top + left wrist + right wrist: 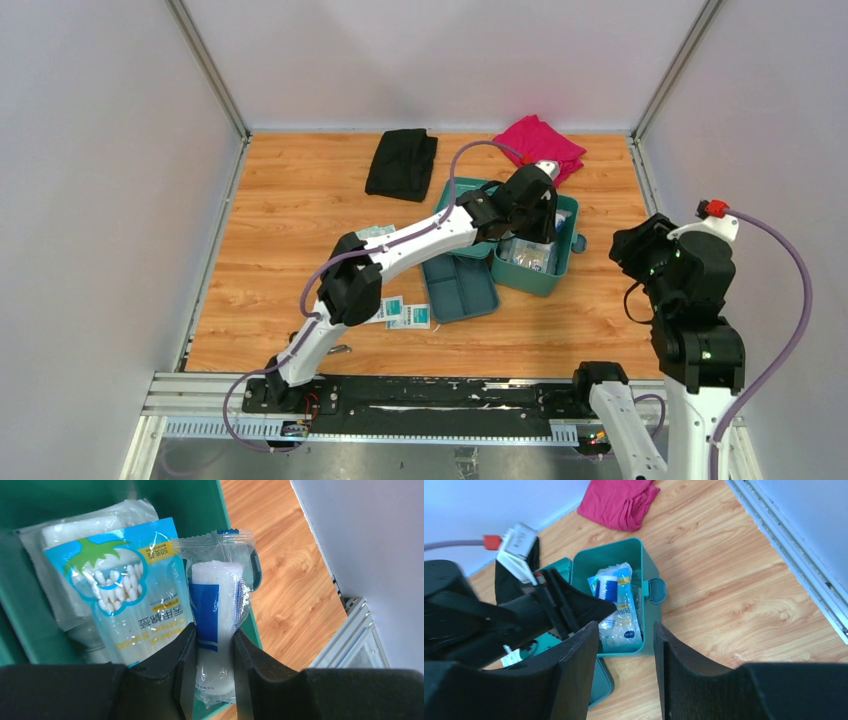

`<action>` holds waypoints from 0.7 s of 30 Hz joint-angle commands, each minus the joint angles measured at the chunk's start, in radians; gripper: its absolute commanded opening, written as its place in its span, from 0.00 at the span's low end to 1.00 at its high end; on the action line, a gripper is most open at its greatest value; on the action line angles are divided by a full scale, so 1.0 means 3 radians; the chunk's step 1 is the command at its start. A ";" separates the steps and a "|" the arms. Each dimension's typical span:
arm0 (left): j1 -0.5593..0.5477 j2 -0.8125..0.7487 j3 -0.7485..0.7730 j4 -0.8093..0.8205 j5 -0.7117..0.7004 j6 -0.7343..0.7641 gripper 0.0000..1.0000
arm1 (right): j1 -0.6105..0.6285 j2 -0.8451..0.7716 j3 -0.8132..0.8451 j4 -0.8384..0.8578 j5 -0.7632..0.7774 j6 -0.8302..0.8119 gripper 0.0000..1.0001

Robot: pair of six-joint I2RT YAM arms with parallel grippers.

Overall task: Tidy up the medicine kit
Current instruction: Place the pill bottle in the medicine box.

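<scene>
While two small packets (400,313) are lying loose on the table (290,230) beside the tray (458,287), the left gripper (214,645) is reaching into the medicine kit (535,283) at mid-table. It is pinching a wrapped bandage roll (216,595) next to the cotton swabs (125,595), probably to seat it. The right gripper (625,630) is hanging open and empty, off to the kit's right.

The top camera looked down from above and behind both arm bases, taking in the whole desk (300,200). The left wrist camera sat very close, looking past the left pincer (214,635) into the medicine kit (75,495). The right wrist camera, past the right pincer (625,627), viewed that same kit from farther off.
</scene>
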 commanded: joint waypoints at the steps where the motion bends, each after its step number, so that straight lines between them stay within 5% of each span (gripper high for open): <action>1: -0.0015 0.0134 0.0131 0.0319 0.0164 -0.0203 0.34 | 0.0027 -0.0168 0.0139 -0.0145 0.0218 0.0057 0.49; 12: -0.0013 0.0357 0.0225 0.0544 0.0269 -0.0420 0.55 | 0.0027 -0.0213 0.0144 -0.0178 0.0164 0.0032 0.49; 21: 0.0044 -0.0277 -0.0255 0.0465 0.0029 -0.0178 0.61 | 0.0026 -0.0181 0.0069 -0.0173 0.0130 -0.0004 0.49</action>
